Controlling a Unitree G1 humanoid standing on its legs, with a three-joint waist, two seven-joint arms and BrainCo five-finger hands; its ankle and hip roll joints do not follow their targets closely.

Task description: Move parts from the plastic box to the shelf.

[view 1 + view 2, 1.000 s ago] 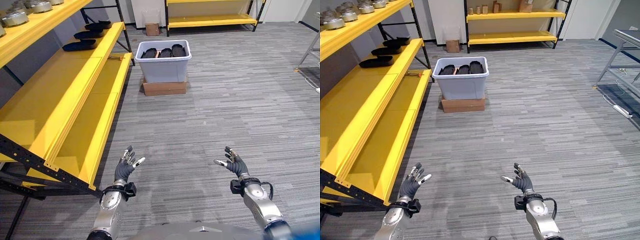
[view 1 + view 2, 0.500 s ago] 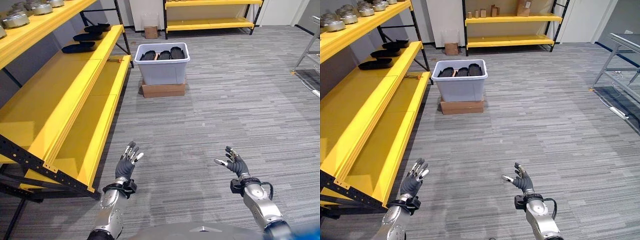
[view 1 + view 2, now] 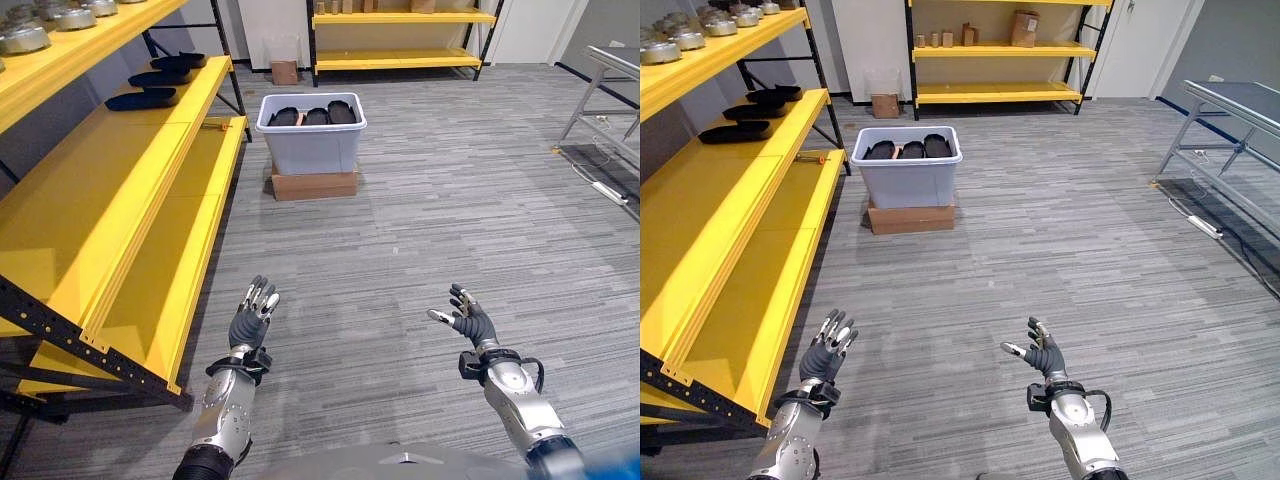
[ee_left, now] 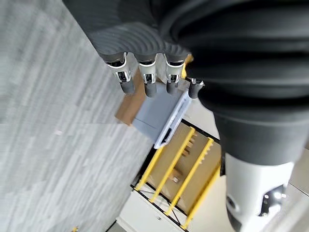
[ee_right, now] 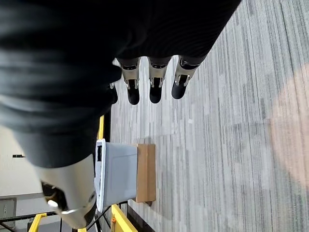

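Over the last second the whole view has swung, so the camera has turned rather than the things: the plastic box now sits slightly further left in view, well apart from both hands, which I read as the robot lining up its approach with no part yet fetched. Left of the box, three dark parts already lie on the yellow shelf. Inside the box, more dark parts wait. The left hand has turned, its fingers still spread, straight and empty. The right hand keeps its fingers spread, holding nothing.
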